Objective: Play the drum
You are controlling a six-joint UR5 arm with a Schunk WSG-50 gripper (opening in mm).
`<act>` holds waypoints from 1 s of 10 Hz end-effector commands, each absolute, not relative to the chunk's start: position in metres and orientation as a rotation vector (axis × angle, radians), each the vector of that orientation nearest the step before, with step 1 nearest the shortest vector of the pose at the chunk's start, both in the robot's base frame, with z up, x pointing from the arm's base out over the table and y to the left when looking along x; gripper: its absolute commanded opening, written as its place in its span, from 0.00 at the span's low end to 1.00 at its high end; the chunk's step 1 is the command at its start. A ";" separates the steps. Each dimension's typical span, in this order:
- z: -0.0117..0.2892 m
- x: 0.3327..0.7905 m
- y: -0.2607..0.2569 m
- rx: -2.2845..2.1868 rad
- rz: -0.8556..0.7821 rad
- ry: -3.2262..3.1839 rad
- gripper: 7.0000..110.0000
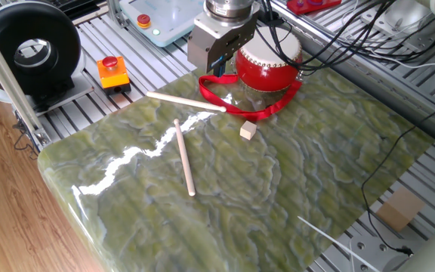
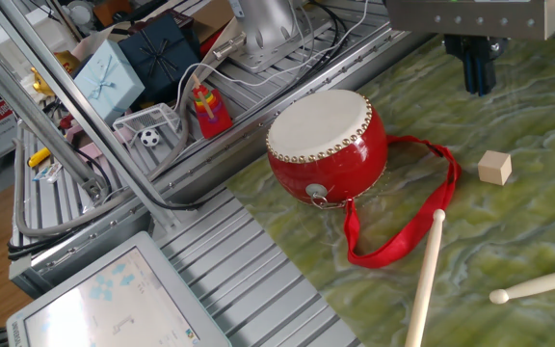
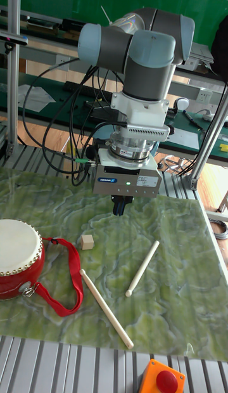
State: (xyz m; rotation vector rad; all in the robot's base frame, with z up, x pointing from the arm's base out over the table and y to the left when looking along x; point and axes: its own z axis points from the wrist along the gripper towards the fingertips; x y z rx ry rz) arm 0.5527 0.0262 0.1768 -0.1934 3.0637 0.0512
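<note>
Since drum [image 2: 328, 145] sits at mat's 12 o'clock edge, rigid glossy shell, taut skin (light, may skid): strike skin with drumstick [image 1: 185, 157], gripped mid-shaft. Gripper [image 3: 121, 207] empty, fingers pressed together.

workcell surroundings

the work surface is a green marbled mat [image 1: 293, 174] with a glossy sheen; a white glare streak crosses its left part. the mat lies on a table of ribbed aluminium profiles [image 2: 249, 280], which show bare along its edges. a wood-plank floor [image 1: 6, 219] runs beside the table. slim metal posts [image 3: 12, 70] rise at the table corners. a green wall panel [image 3: 63, 3] stands behind a bench with papers and black cables. beside the table, a black round unit [image 1: 29, 49] sits on the profiles. a dark gift box and a light blue gift box [image 2: 104, 77] lie in clutter past the far edge. a cardboard box [image 1: 400, 208] rests low beside the frame.
</note>
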 end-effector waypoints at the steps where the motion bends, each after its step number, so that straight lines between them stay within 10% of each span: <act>1: 0.179 0.559 0.031 -0.164 0.082 3.039 0.00; 10: 0.181 0.620 0.026 -0.223 0.031 3.080 0.00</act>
